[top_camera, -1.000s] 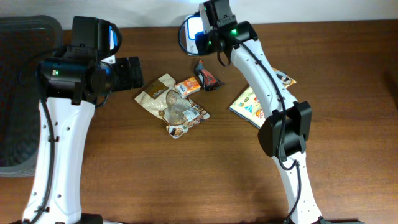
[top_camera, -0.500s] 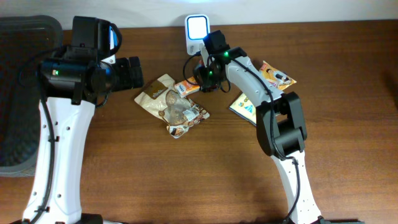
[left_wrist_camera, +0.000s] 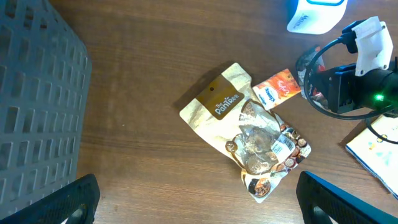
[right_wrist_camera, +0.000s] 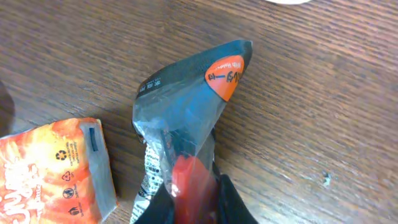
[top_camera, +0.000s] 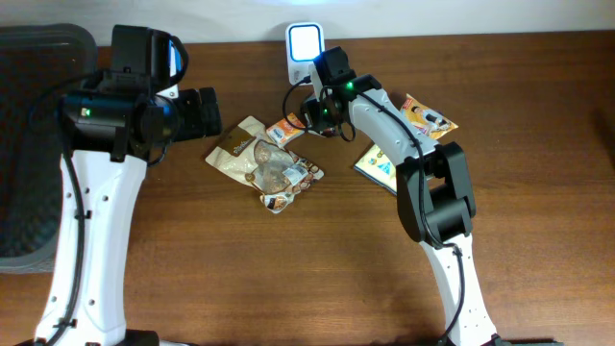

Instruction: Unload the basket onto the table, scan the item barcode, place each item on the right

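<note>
Overhead looks straight down on the whole table [top_camera: 240,279] from well back, far edge at 12 o'clock. Left wrist rides high and wide, facing down: basket [left_wrist_camera: 37,93] at 9 o'clock, scanner [left_wrist_camera: 315,14] at 1. Right wrist sits right on the wood, dark wrapper [right_wrist_camera: 186,106] filling the frame. All three catch the orange packet [right_wrist_camera: 50,168], at 8 o'clock here.

Bare wood on the table [top_camera: 240,279] between the arms and at far right is free; mid-table is blocked by the clustered tan pouch [top_camera: 235,144], orange packet [top_camera: 285,129] and snack bag [top_camera: 283,181], the right gripper [right_wrist_camera: 194,199] pinching a dark wrapper [right_wrist_camera: 186,106] near the scanner [top_camera: 304,43], a booklet [top_camera: 377,161] beside it, and the grey basket [top_camera: 29,154] walling the left.
</note>
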Controlling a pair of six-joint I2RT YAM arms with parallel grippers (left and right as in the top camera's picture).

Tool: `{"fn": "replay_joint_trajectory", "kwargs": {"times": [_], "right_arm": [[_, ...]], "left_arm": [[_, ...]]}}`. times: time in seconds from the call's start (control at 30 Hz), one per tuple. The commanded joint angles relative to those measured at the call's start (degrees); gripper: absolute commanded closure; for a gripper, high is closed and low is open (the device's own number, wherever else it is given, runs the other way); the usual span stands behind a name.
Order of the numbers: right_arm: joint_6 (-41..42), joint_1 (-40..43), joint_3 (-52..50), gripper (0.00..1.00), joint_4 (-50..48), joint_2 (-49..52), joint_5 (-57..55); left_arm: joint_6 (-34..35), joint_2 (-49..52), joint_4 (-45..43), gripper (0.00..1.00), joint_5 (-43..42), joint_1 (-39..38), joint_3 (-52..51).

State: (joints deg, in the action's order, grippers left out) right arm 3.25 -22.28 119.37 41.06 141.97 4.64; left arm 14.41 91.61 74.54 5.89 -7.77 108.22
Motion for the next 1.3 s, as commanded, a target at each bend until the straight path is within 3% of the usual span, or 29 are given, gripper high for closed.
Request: {"fn": "replay_joint_trajectory", "kwargs": {"times": [0.0, 0.4, 0.63, 0.87, 1.27], "right_arm": [[0.9, -0.2, 1.8, 0.96, 2.4, -0.6, -1.7], [4.8, -0.2, 14.3, 0.96, 6.6, -1.8, -1.7], [6.8, -0.2, 21.6, 0.96, 1.0, -1.8, -6.8], [6.7, -0.3, 20.9, 0.96, -10.1, -1.0, -17.4], [6.8, 0.6, 21.1, 0.96, -8.2, -2.3, -18.9]], "left_arm": [[0.5, 0.2, 0.1, 0.01, 0.4, 0.0, 0.3], [0.5, 0.2, 0.1, 0.01, 0.4, 0.0, 0.3], [0.5, 0.2, 0.1, 0.01, 0.4, 0.0, 0.3], [0.5, 0.2, 0.1, 0.01, 0.4, 0.0, 0.3], [0.5, 0.2, 0.1, 0.01, 0.4, 0.0, 0.3]]}}
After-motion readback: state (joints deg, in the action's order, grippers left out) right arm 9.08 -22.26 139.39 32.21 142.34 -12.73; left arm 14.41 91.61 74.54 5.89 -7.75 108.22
